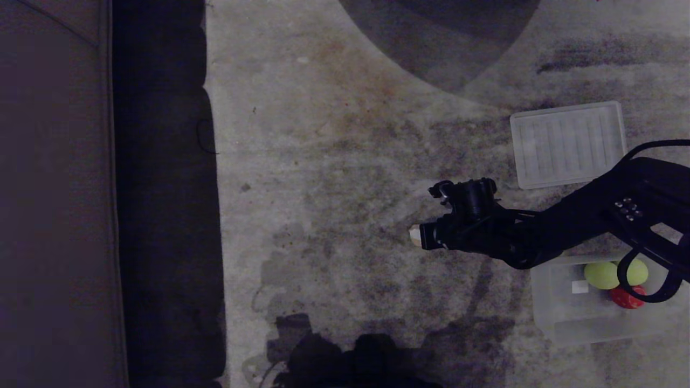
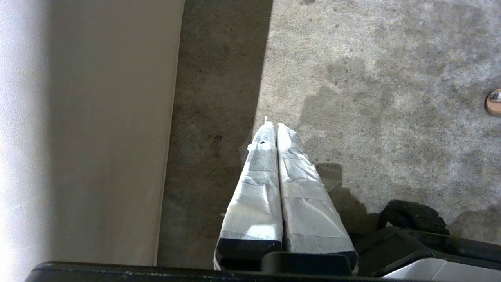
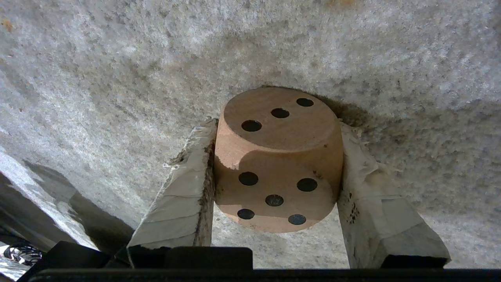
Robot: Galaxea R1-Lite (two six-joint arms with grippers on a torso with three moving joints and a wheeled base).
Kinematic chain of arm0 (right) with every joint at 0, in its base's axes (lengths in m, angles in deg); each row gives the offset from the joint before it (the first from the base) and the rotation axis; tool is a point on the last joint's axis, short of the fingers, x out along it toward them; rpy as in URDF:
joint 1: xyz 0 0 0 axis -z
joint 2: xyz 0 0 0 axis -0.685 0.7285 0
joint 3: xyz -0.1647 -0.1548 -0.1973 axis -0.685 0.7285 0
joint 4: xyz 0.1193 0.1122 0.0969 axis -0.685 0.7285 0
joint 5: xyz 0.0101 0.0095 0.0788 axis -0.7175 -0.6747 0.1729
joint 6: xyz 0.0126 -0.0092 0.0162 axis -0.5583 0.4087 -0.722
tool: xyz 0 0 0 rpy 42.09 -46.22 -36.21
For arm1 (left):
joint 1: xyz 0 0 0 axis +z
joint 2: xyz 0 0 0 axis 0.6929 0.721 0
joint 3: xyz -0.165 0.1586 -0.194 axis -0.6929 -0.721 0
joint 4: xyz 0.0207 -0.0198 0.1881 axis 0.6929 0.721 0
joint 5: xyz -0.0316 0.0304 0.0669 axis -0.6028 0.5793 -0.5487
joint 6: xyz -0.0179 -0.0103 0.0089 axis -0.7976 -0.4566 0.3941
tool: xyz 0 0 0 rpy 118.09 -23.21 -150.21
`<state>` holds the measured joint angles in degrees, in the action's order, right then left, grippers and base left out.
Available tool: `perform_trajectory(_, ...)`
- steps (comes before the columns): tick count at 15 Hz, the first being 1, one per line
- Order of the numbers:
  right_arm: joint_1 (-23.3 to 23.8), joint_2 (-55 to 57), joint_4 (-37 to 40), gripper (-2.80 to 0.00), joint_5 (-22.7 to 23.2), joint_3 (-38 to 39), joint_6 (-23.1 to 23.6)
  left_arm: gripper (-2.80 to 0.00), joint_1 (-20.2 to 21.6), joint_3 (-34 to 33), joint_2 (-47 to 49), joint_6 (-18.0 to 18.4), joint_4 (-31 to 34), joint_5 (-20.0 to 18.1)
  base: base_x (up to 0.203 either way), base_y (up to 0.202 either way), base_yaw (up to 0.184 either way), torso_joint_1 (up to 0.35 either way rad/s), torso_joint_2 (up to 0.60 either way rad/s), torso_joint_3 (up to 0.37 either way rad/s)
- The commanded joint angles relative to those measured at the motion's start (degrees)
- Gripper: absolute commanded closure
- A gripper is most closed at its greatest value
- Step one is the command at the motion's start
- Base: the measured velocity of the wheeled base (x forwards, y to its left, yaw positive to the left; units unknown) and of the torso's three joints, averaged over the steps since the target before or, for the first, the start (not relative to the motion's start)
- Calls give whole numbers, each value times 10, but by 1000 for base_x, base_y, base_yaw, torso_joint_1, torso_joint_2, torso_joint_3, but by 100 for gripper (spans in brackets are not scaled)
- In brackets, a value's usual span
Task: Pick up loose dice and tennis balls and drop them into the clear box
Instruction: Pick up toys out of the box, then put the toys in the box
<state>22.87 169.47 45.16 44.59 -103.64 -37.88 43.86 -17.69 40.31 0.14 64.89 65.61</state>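
A tan die (image 3: 278,168) with dark pips sits on the grey carpet between the taped fingers (image 3: 184,196) of my right gripper (image 3: 276,125), which is shut on its two sides. In the head view the right gripper (image 1: 416,236) reaches out over the carpet, left of the clear box (image 1: 550,318). The box holds two tennis balls (image 1: 601,275) and a red die (image 1: 625,297), partly hidden by my right arm. My left gripper (image 2: 274,124) hangs parked above the carpet, shut on nothing.
A flat ribbed translucent lid (image 1: 568,144) lies on the carpet behind the box. A dark sofa edge (image 1: 161,215) runs along the left side. Open carpet (image 1: 334,161) spreads between the sofa and the gripper.
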Motion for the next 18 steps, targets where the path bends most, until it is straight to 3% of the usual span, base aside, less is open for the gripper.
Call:
perform_trajectory(1, 0, 1, -1, 0, 0, 0, 0, 0, 0, 0, 0, -1, 0, 0, 0, 0, 0, 0, 0, 0)
perform_trajectory(9, 2, -40, 9, 0, 1, 9, 1, 0, 0, 0, 0, -1, 0, 0, 0, 0, 0, 0, 0, 0)
perform_trajectory(18, 44, -224, 119, 0, -1, 55, 10, 0, 0, 0, 0, -1, 0, 0, 0, 0, 0, 0, 0, 0)
